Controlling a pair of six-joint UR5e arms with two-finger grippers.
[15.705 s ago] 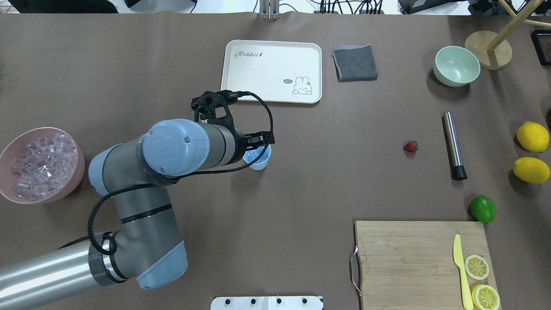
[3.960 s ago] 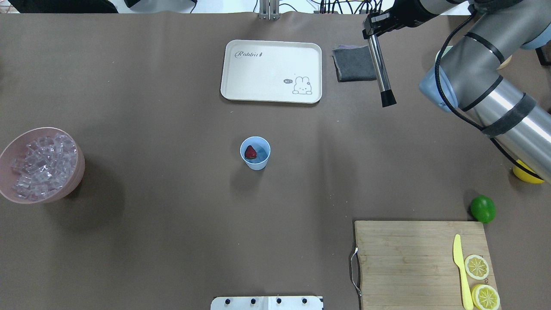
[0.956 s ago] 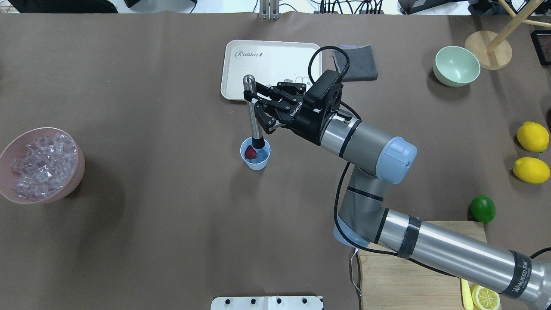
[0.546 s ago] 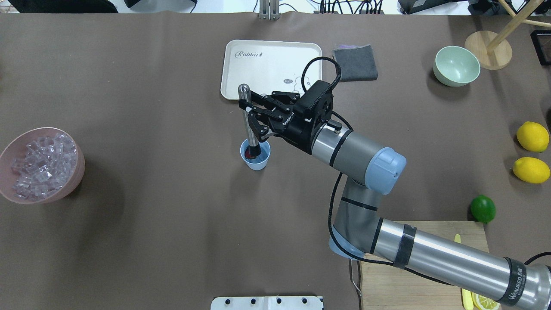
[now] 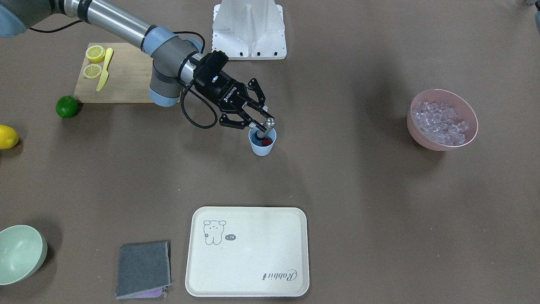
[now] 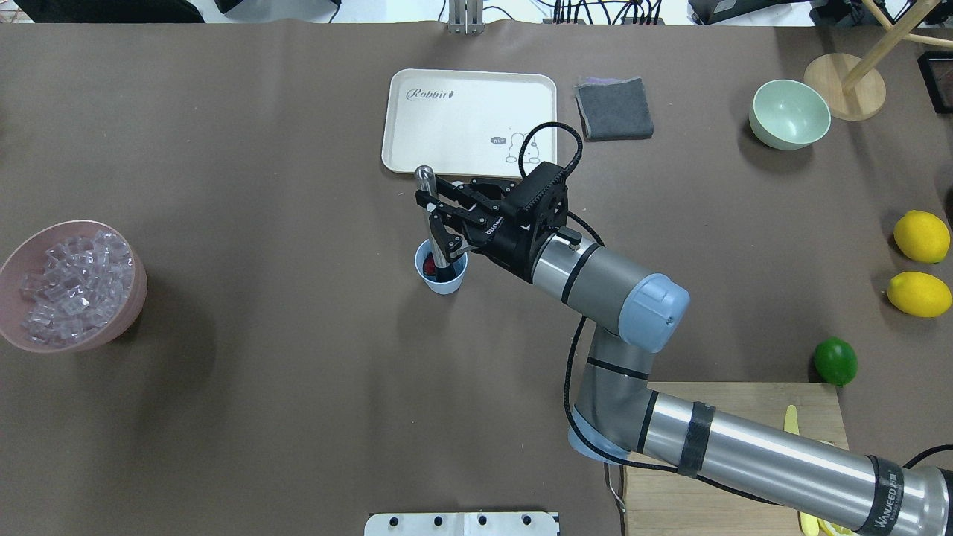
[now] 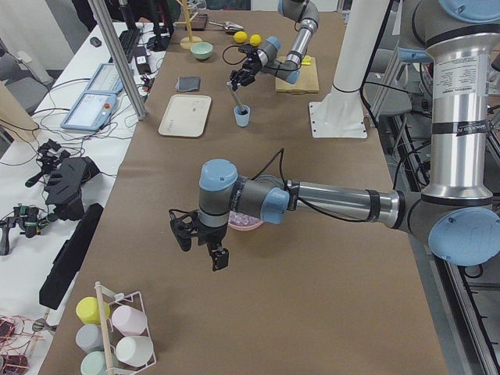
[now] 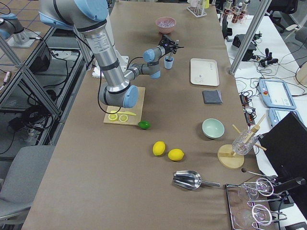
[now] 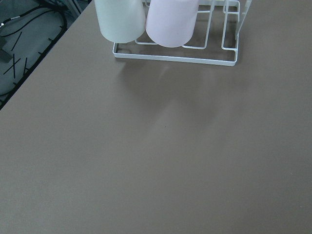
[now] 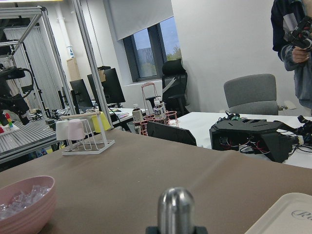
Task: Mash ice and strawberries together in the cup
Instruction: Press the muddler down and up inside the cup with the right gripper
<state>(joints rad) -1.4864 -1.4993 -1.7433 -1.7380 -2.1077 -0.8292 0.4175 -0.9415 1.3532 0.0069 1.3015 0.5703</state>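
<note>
- Exterior front-facing: the right gripper [image 5: 262, 125] is clamped on the upper shaft of a steel muddler [image 5: 270, 123]. The muddler stands close to upright with its dark tip down inside the cup [image 5: 262, 149]. The strawberry [image 5: 266, 142] shows red beside that tip, within the cup. The ice [image 5: 441, 120] fills the pink bowl [image 5: 438, 146], well apart from the cup. Whether any cubes lie in the cup cannot be told.
- Overhead exterior: the cup stands alone on the bench [image 6: 298, 409], with nothing bracing it. The muddler tip overlaps part of the strawberry. Judgement: the mashing stroke is in hand. Pressure should run straight down the cup's axis in short strokes. A sideways load would likely tip or skid so light a cup, and the fruit may squirt from under the tip.
- Exterior left: the left gripper [image 7: 205, 246] hangs above the bench near the pink bowl, well apart from the cup. Its fingers are wide apart.
- Exterior right: the muddler reads upright in the cup; finer detail is too small.
- Left wrist-mounted: bare bench and a wire rack [image 9: 175, 59]; no fingers in frame.
- Right wrist-mounted: the muddler's domed top sits at the lower edge, just right of centre, which suggests a square hold.
</note>
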